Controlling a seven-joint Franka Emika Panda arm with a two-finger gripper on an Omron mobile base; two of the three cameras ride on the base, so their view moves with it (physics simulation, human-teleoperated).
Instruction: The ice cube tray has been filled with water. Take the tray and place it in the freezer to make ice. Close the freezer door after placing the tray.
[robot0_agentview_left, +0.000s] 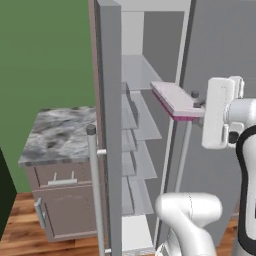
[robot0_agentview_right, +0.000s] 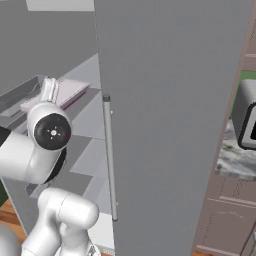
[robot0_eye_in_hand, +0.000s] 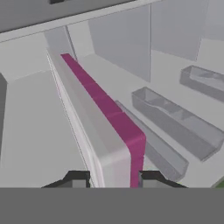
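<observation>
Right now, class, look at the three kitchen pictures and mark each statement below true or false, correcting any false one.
1. The gripper is shut on the ice cube tray. True.
2. The freezer door is closed. False: it stands open.
3. The tray lies on the wooden floor. False: it is held up at the freezer opening.
4. A marble-topped cabinet stands left of the fridge. True.
5. The freezer shelves are full of food. False: no food shows on them.

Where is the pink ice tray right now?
The ice cube tray is held in the gripper, poking into the open freezer above a shelf, beside the freezer door.
</observation>
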